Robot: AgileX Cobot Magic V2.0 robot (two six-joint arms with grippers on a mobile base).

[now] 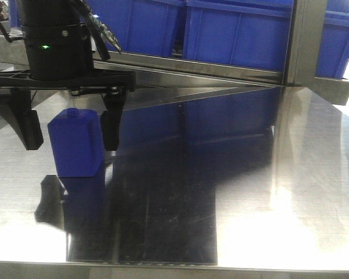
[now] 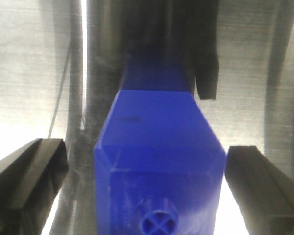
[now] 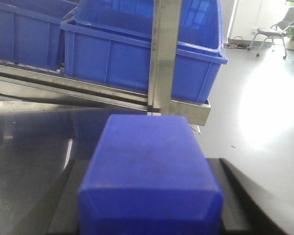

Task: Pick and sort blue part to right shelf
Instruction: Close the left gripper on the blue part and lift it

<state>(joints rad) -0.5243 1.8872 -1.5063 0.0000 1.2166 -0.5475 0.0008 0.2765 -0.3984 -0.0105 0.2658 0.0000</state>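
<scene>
We've got the right gripper clamped on the blue part, cap end hidden, facing the shelf post at the worktop's back right corner, prob for drop-off. Left gripper hangs wide around the knobbed block nr left edge.

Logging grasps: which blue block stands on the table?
The knob-topped blue block, between the left gripper's open fingers. The other blue block is clamped in the right gripper.

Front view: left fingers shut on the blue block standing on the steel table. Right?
No. The left fingers are open, a gap either side of the blue block; left wrist view shows it. It does stand on the steel table.
</scene>
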